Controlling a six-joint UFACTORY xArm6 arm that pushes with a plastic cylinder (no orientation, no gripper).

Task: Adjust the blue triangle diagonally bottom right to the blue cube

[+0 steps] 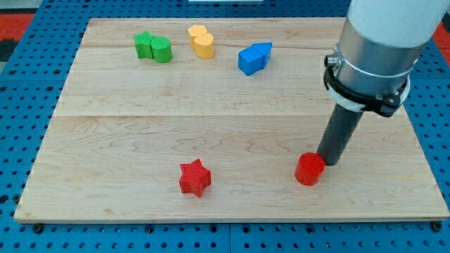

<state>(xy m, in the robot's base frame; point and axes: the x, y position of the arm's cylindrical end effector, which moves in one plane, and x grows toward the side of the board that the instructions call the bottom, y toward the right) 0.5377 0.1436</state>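
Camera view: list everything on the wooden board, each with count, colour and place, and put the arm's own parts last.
Wooden board: one, light wood, fills most of the view, on a blue surface.
Green blocks: two, green, touching, top left; the right one looks like a cylinder.
Yellow blocks: two, yellow, rounded, top centre.
Blue cube: one, blue, top, right of centre.
Blue triangle: one, blue, touching the blue cube's upper right.
Red star: one, red, bottom centre.
Red cylinder: one, red, bottom right.
My tip: one, dark rod end, right beside the red cylinder on its right, far from the blue blocks.
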